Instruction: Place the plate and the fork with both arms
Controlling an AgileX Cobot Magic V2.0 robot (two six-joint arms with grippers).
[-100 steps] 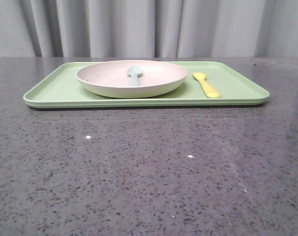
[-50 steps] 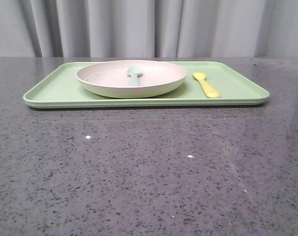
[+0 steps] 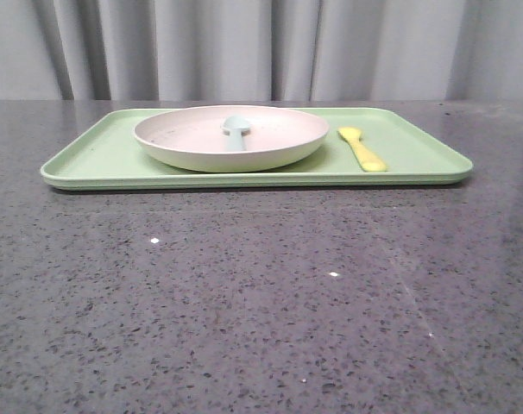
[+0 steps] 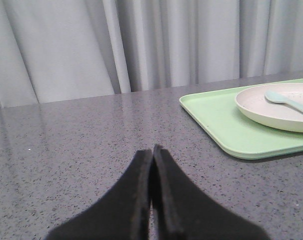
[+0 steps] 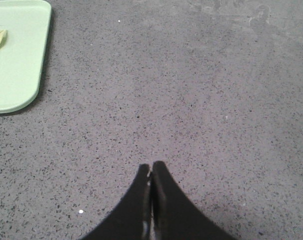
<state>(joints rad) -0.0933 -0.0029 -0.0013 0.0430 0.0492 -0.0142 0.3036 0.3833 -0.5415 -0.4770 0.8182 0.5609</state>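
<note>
One light green tray [image 3: 97, 155] lying flat on the speckled grey table [image 3: 261, 293], serving as the landmark; on the tray, one cream-white plate [image 3: 201, 151] resting toward the tray's middle-left, pinkish inside; in the plate, one pale blue-grey spoon [image 3: 236, 131], bowl end toward the far rim, handle running toward the near rim; on the tray's bare right part, just beside the plate and apart from it, one yellow fork [image 3: 362, 148], lying flat with the handle angled toward the tray's near right corner. Counted: one tray, one plate, one spoon, one fork. Behind the tray, grey pleated curtain [image 3: 261, 47] across the whole back. Nothing lying between the tray and the near table edge apart from a few pale flecks in the stone. Left gripper [image 4: 152, 150] off the tray's left side, over bare table, fingers pressed together with nothing between them. Right gripper [image 5: 151, 167] off the tray's right side, over bare table, fingers likewise closed together and holding nothing, with the tray's rounded corner and the fork's tines just showing at the edge of its view
</note>
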